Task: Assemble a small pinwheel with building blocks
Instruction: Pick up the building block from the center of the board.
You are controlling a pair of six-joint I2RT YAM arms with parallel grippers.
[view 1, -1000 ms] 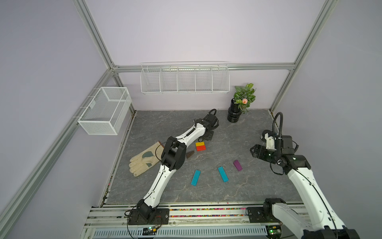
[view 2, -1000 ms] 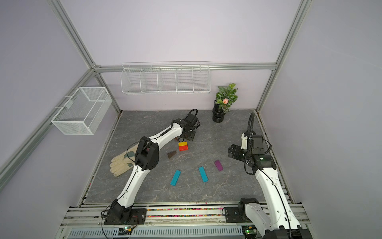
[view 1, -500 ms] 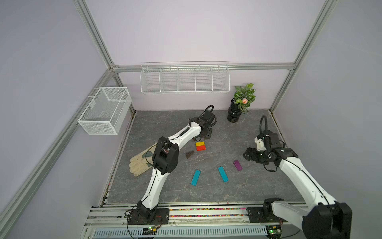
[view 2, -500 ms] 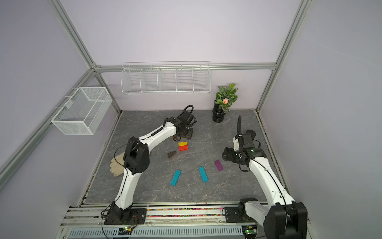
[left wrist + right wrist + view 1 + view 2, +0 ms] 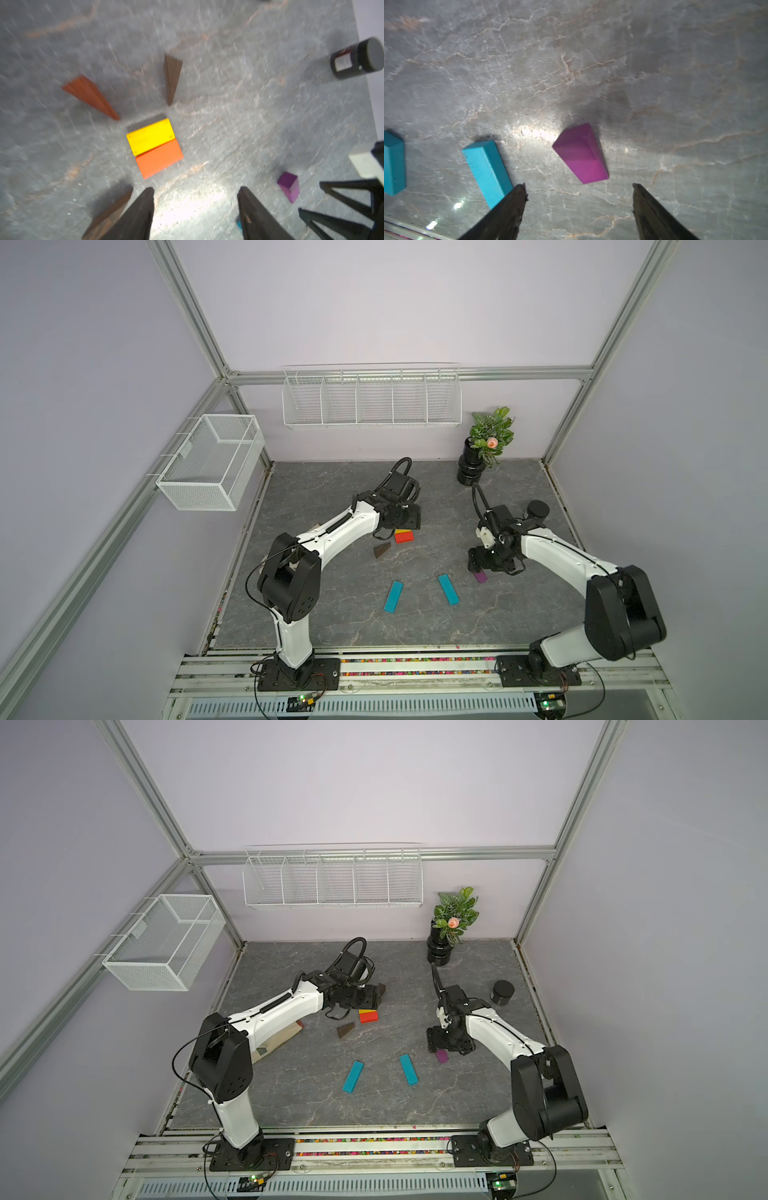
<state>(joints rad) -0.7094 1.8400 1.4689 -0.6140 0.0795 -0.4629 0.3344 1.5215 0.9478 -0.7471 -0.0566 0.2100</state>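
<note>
Near the purple wedge, right gripper gapes empty; left gripper seemingly likewise.

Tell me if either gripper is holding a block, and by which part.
Neither holds anything. The left gripper is open, short of the red block; the right gripper is open, the purple wedge lying free ahead of its fingers.

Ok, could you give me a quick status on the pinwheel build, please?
Open, empty: left gripper by yellow-red centre, right gripper near purple wedge. Lying apart: brown wedges, teal bars. Nothing blocks the purple wedge.
</note>
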